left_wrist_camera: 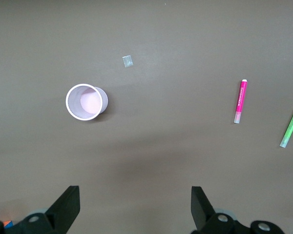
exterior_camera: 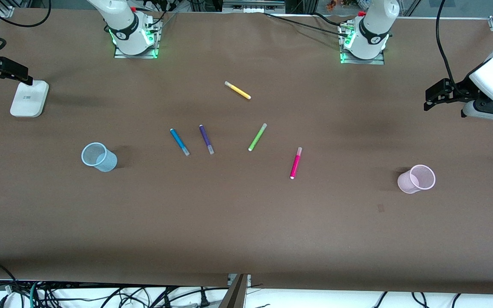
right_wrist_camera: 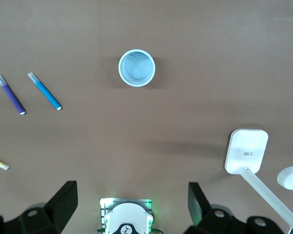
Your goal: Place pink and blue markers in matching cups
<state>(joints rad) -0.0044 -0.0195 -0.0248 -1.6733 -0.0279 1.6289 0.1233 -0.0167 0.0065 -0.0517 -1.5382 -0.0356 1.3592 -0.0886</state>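
Right gripper [right_wrist_camera: 132, 207]: raised at the right arm's end of the table, over the brown paper near the white stand; fingers spread wide, nothing between them; this arm waits.
White stand [exterior_camera: 29, 99]: on the table under that gripper; a low sweep toward the markers could clip it.
Blue cup [exterior_camera: 99, 157]: upright, empty, toward the right arm's end. Light plastic, so a marker dropped at a slant or a finger brushing the rim would likely tip it.
Blue marker [exterior_camera: 179, 142]: flat on the table, well apart from the blue cup.
Purple marker [exterior_camera: 206, 139]: just beside the blue marker and nearly parallel to it. Main risk, as I judge it: wide fingers coming down between the 2 could catch the wrong pen or nudge both.
Yellow marker [exterior_camera: 238, 90]: closest to the robots' bases, apart from the others; no part in the task.
Green marker [exterior_camera: 257, 137]: between the purple and pink ones; near enough to be knocked on a careless reach.
Pink marker [exterior_camera: 295, 162]: lying flat with clear space around it, well apart from the pink cup. A slim round pen may roll or pivot if pinched off-centre.
Pink cup [exterior_camera: 417, 179]: upright, empty, toward the left arm's end; same tipping risk.
Left gripper [left_wrist_camera: 136, 209]: aloft over that end of the table, fingers wide apart, holding nothing.
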